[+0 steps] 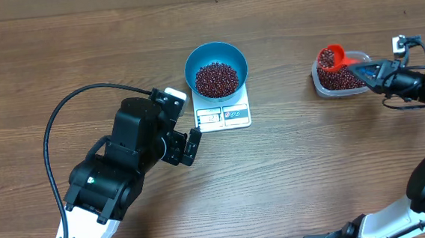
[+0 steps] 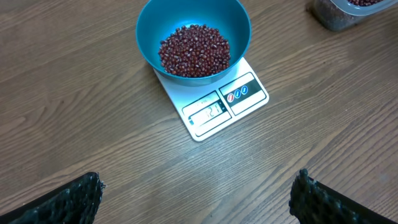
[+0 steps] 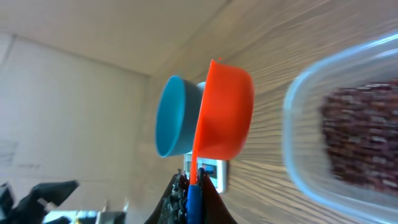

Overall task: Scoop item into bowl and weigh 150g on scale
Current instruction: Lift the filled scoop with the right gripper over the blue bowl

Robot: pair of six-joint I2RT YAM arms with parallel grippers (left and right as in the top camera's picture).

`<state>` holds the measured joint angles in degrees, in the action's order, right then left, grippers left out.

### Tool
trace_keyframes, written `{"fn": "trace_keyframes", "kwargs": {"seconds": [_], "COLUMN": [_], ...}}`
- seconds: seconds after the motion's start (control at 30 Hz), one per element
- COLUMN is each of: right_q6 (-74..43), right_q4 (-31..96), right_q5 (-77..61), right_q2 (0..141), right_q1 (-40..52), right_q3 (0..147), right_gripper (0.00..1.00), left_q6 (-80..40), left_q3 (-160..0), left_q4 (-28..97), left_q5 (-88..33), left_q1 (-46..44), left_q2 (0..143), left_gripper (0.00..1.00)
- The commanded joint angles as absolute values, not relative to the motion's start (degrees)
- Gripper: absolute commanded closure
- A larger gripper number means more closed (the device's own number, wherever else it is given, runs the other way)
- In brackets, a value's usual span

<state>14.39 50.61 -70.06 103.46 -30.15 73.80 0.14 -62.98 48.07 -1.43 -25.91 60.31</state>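
**Scoop over the tub, bowl waiting on the scale**

My right claw is clamped tight on the thin handle of the red scoop, with the cup out ahead of the fingers. The cup hangs over the clear tub of beans. From overhead its inside looks dark, so I judge it loaded, though I cannot be sure.

My left claw gapes wide and holds nothing, over bare counter just short of the scale. On the scale sits the blue bowl, with a loose heap of beans in its bottom. It is well apart from the tub. The display is too small to read.

The beans are tiny, hard and loose, so I expect them to roll and spill at any tilt. The handle is the only place to hold, and the cup must ride level. The bowl looks light and smooth, and a bump could slide it.
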Motion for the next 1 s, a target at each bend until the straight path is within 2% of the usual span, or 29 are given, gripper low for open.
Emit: {"fn": "trace_keyframes", "kwargs": {"seconds": [0.0,0.67,0.87,0.97], "right_q6": [15.09,14.85,14.52,10.7], "right_q4": [50.57,43.77,39.29,36.84], "right_q5": [-75.18,-75.02,-70.19,-64.55], "right_q2": [103.63,103.61,103.61,103.61], "right_q1": [-26.59,-4.54,-0.56,1.19], "right_q3": [73.56,77.01,77.01,77.01], "right_gripper": [0.96,0.96,0.96,0.96], "left_q6": [-0.19,-0.19,-0.19,-0.19], "left_q3": [-62.78,-62.78,-62.78,-62.78], "left_q4": [48.01,48.01,48.01,48.01], "left_q5": [-1.06,-1.06,-1.06,-1.06], "left_q1": [-26.28,-26.28,-26.28,-26.28], "left_q2": [59.99,59.99,59.99,59.99], "left_gripper": [0.01,0.0,0.0,0.01]}}
